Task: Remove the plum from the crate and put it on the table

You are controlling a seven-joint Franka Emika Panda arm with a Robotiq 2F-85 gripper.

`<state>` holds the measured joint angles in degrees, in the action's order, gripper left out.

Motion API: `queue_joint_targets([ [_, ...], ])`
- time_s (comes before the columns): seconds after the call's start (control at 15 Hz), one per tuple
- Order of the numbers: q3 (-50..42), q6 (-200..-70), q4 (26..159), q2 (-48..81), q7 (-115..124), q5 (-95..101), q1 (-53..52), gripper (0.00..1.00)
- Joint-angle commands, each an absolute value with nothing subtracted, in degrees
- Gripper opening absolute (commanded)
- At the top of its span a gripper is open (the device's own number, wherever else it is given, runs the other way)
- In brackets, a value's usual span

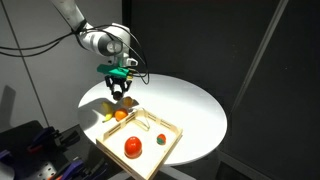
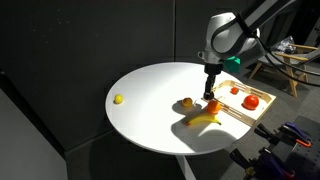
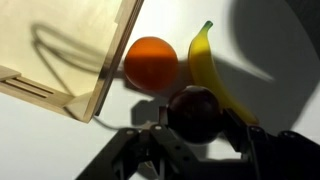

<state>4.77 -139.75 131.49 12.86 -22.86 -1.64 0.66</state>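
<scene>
Small dark maroon plum (image 3: 195, 112) | was clamped in black gripper (image 1: 121, 92) | beside orange ball (image 3: 151, 62), yellow banana (image 3: 213, 68) | outside light wooden crate (image 3: 62, 40)

No readable text, label, brand, number or sign in any view.

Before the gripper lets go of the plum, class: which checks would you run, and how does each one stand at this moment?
1. Plum outside the crate: ok, it is beyond the wooden rim.
2. Plum between the fingers of the gripper: ok.
3. Plum resting on the table: not ok, it is held well above the table.
4. Drop spot free of the orange and the banana: not ok, both lie close beside the plum.
5. Gripper well inside the table edge: ok in both exterior views.
</scene>
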Motion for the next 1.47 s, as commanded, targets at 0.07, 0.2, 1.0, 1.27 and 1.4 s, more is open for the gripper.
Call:
queue_joint_targets([
  [0.07, 5.6, -139.6, 125.7, 17.7, -22.1, -2.1, 0.4, 0.32],
  [0.2, 5.5, -140.2, 124.1, 19.7, -20.9, -1.0, 0.0, 0.32],
  [1.0, 4.1, -146.9, 121.6, 26.5, -16.7, 6.1, -1.5, 0.32],
  [1.27, 4.1, -146.4, 121.4, 26.7, -16.6, 5.8, -1.2, 0.84],
  [1.4, 4.0, -146.3, 121.5, 26.7, -16.5, 5.7, -1.1, 0.98],
])
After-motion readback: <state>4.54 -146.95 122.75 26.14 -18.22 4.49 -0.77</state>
